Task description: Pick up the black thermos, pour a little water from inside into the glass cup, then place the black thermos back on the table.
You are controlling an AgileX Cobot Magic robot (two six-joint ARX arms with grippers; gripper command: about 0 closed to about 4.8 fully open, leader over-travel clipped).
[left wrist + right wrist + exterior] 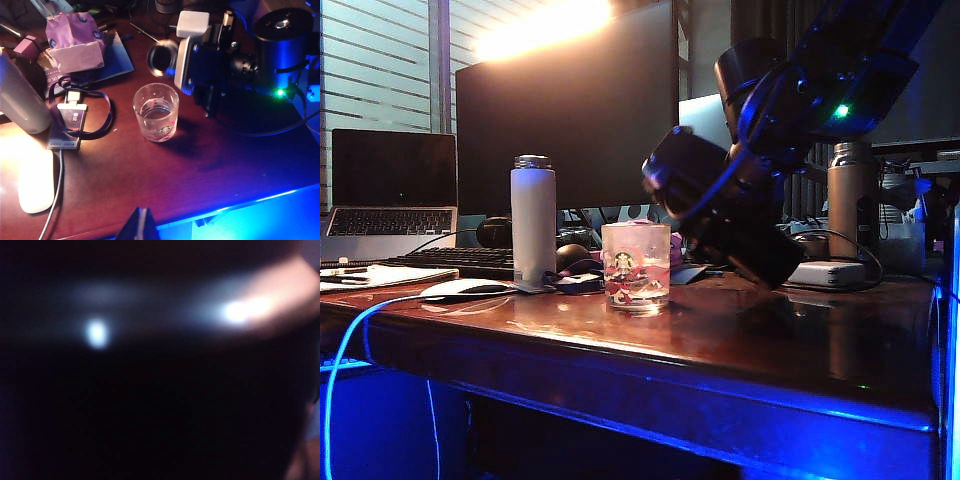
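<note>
The black thermos point(692, 192) hangs tilted over the table point(720, 335), with its shiny-rimmed mouth point(161, 58) pointing toward the glass cup point(636, 268) and just above and beside it. My right gripper point(199, 62) is shut on the thermos body, coming in from the right side of the exterior view. In the right wrist view the thermos point(150, 405) fills the frame as a dark blur and hides the fingers. The cup point(156, 112) stands upright with some clear water in it. My left gripper point(142, 226) is shut and empty, above the table's front edge.
A white flask point(533, 220) stands left of the cup and a bronze flask point(850, 200) at the back right. A white mouse point(35, 182), a card on a lanyard point(70, 122), a purple packet point(75, 42), a keyboard point(460, 260), a laptop point(390, 190) and a monitor point(570, 110) crowd the left and back.
</note>
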